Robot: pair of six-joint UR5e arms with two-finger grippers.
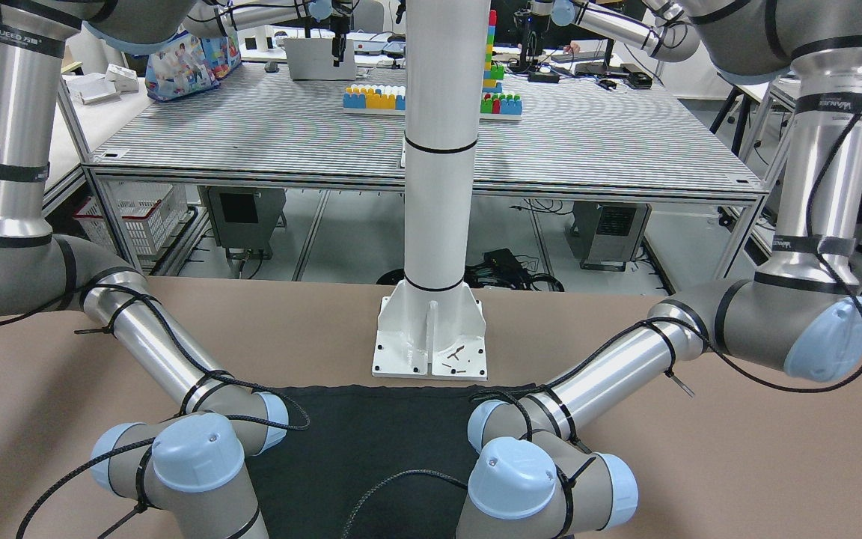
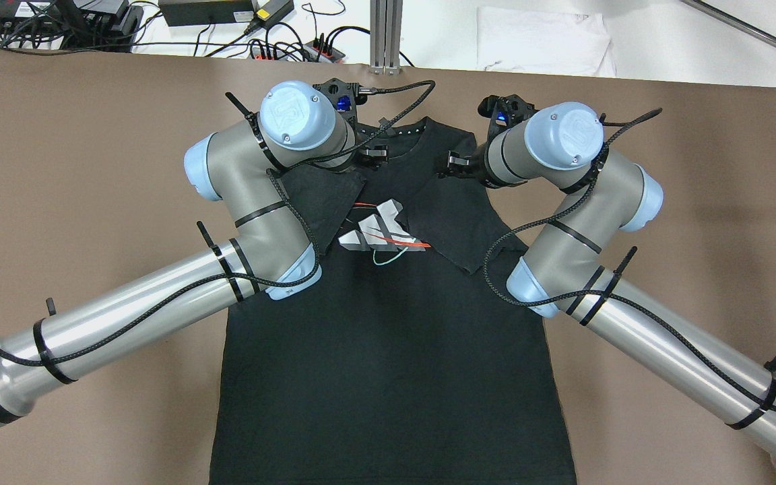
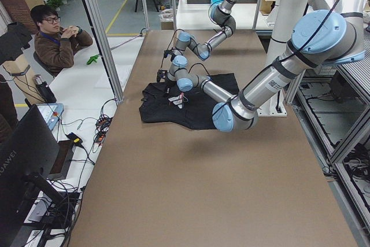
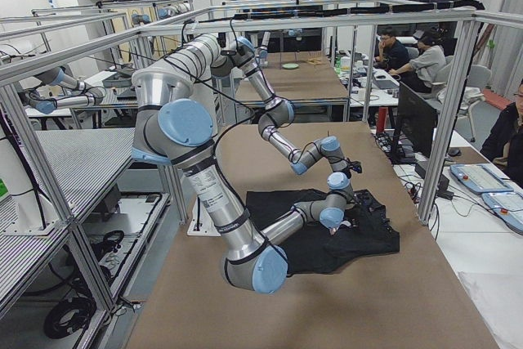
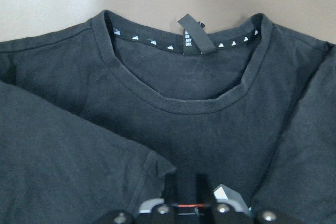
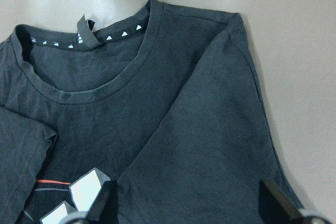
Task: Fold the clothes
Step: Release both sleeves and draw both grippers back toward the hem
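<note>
- The left gripper (image 5: 186, 182) is hovering with its fingers partly open, grasping nothing. The right gripper (image 6: 186, 198) is hovering with its fingers released wide.
- The wrist views are showing this.
- The overhead view is showing the whole black shirt (image 2: 388, 350) lying flat mid-worktop (image 2: 91, 148), collar at 12 o'clock, sleeves folded inward.
- Both arms are reaching in, elbows bent, with the wrists at 11 and 1 o'clock.
</note>
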